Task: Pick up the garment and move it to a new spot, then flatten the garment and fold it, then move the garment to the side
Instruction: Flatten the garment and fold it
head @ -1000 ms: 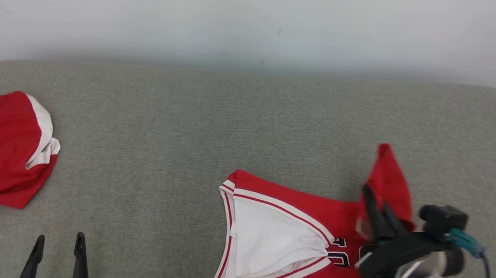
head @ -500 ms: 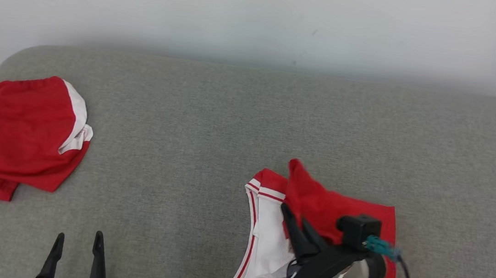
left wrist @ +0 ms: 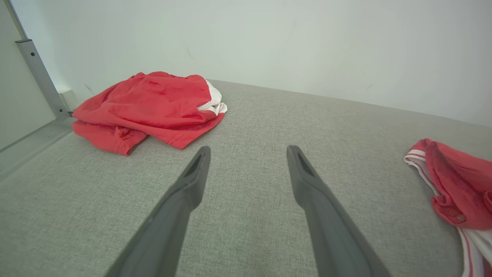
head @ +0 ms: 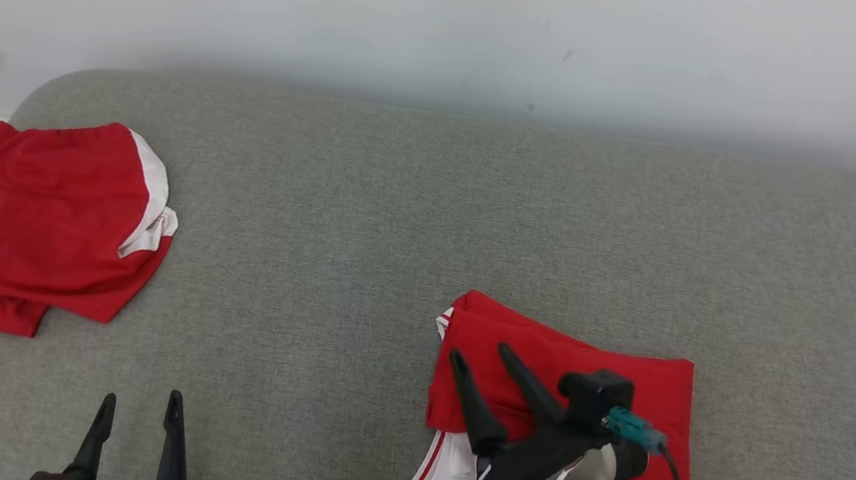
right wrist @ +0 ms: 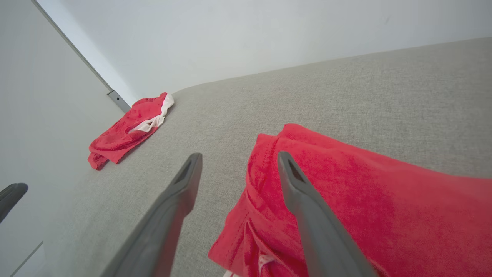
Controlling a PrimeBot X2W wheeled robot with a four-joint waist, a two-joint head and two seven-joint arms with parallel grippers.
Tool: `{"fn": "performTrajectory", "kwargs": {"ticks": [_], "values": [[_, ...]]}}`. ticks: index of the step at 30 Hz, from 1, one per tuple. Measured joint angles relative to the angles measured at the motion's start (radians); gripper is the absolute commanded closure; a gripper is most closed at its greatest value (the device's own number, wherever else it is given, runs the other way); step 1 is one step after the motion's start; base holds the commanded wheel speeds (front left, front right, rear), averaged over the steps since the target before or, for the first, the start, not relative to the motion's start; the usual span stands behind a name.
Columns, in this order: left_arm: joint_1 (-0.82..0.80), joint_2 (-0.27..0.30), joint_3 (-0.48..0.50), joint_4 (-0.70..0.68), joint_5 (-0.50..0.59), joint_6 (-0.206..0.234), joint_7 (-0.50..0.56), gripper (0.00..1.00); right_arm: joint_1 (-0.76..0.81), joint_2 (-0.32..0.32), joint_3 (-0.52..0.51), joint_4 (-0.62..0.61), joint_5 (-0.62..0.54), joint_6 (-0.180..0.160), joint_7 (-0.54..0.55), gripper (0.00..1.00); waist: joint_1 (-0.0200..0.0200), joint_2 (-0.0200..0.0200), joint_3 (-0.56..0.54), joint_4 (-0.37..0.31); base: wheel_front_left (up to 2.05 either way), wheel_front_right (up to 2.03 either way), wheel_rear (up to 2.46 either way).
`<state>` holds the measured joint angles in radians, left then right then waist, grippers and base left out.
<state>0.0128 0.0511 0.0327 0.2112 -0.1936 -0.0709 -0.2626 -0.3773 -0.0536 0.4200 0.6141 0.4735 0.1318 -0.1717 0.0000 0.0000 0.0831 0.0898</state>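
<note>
Jaws spread wide and holding nothing, the right gripper (head: 480,353) hangs over the red jersey with white-and-red trim (head: 643,390), both fingers above the cloth, just inside its folded edge. The jersey lies doubled over beneath and behind those jaws, with a strip of white lining showing near their base. Folding appears to be the step in hand. The next move likely calls for a fresh grip on an edge, either for another fold or to carry the bundle aside. The left gripper (head: 142,398), jaws equally wide and empty, sits well apart to the left. Beyond it, a second crumpled red-and-white garment (head: 40,223) lies on the grey fabric-covered worktop (head: 400,205), backed by a plain white wall (head: 451,20).
</note>
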Motion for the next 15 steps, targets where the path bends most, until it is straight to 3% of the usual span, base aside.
{"fn": "performTrajectory", "kwargs": {"ticks": [5,15], "values": [[0.000,0.000,0.020,-0.002,0.001,-0.001,0.000,0.00,-0.025,-0.013,-0.028,-0.031,0.000,0.000,-0.050,0.00,0.0000,0.0000,0.000,-0.019,0.00,0.00,0.00],[0.004,0.000,0.044,-0.010,0.012,-0.007,0.000,0.00,0.033,-0.121,-0.206,-0.186,-0.022,0.000,-0.084,0.00,0.0000,0.0000,-0.007,-0.062,0.00,0.00,0.00]]}}
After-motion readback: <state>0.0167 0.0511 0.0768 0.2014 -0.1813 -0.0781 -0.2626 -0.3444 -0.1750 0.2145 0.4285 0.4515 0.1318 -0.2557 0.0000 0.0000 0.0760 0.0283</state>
